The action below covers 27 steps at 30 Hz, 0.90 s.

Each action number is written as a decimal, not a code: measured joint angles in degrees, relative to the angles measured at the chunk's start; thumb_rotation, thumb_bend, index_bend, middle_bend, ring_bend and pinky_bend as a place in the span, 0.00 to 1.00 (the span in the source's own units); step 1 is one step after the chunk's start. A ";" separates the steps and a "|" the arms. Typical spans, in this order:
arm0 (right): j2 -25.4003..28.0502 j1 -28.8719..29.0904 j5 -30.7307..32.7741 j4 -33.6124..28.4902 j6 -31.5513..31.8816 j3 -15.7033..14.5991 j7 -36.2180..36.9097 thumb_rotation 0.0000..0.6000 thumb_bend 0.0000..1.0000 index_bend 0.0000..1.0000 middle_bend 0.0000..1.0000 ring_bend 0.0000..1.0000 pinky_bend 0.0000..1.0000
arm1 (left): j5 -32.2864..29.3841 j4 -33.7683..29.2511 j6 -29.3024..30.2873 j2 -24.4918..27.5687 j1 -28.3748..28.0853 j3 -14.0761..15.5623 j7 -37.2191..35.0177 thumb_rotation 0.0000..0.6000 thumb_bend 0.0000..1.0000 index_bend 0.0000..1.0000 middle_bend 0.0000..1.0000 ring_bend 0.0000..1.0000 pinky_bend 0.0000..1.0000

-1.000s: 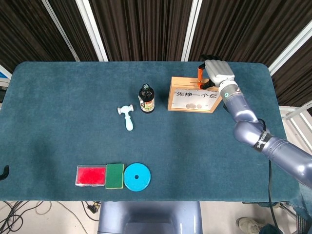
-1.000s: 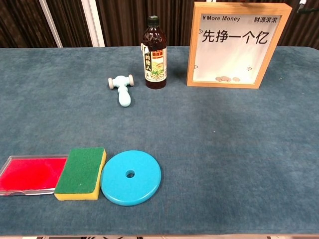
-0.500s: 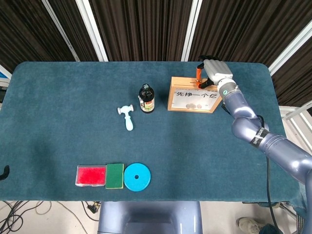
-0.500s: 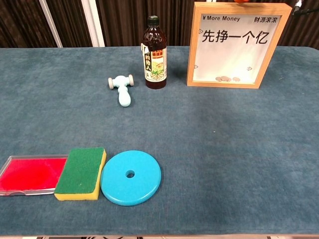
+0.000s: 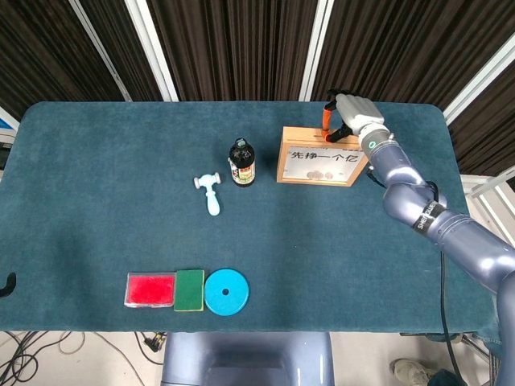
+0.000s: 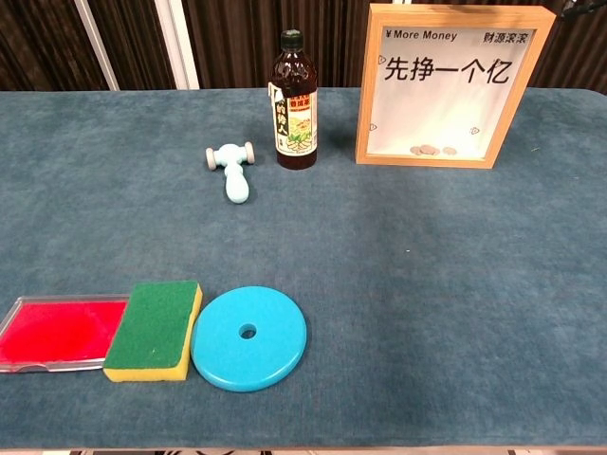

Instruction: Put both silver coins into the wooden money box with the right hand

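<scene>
The right hand (image 5: 352, 115) shows only in the head view, poised over the back top edge of the wooden money box (image 5: 319, 157), its fingers curled downward with orange tips at the box's rim; whether anything is pinched in them I cannot tell. The chest view does not show this hand, but it gives the box's front plainly: a glass pane with printed lettering, and brownish coins (image 6: 428, 150) pictured together along the bottom of the pane. In the head view those coins are only faint specks. Of the left hand only a black fingertip shows, at the head view's left edge.

Left of the box stands a dark sauce bottle (image 6: 294, 102), then a pale blue toy hammer (image 6: 232, 171). Near the table's front edge lie a red tray (image 6: 52, 332), a green-topped sponge (image 6: 155, 328) touching it, and a blue disc (image 6: 249, 337).
</scene>
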 measured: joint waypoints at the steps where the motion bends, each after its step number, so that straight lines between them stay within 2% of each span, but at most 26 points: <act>1: 0.12 0.13 0.20 0.10 -0.58 -0.17 0.44 1.00 0.64 0.60 0.08 0.00 0.00 | -0.01 -0.02 0.03 0.01 0.01 -0.01 -0.02 1.00 0.40 0.13 0.00 0.00 0.00; 8: 1.22 0.66 -0.19 0.94 -5.24 -0.69 5.04 1.00 0.64 0.60 0.08 0.00 0.00 | -0.29 -0.15 0.10 0.00 0.09 -0.04 -0.13 1.00 0.40 0.13 0.00 0.00 0.00; 14: 1.67 -0.21 -2.80 1.64 -8.22 1.63 9.33 1.00 0.64 0.60 0.08 0.00 0.00 | -0.63 -0.26 0.22 -0.02 0.07 -0.09 0.13 1.00 0.40 0.14 0.00 0.00 0.00; 27: -0.46 -5.98 -13.93 5.10 -14.27 13.52 14.25 1.00 0.64 0.60 0.08 0.00 0.00 | -1.32 -0.37 0.43 -0.06 0.04 -0.17 0.73 1.00 0.40 0.14 0.00 0.00 0.00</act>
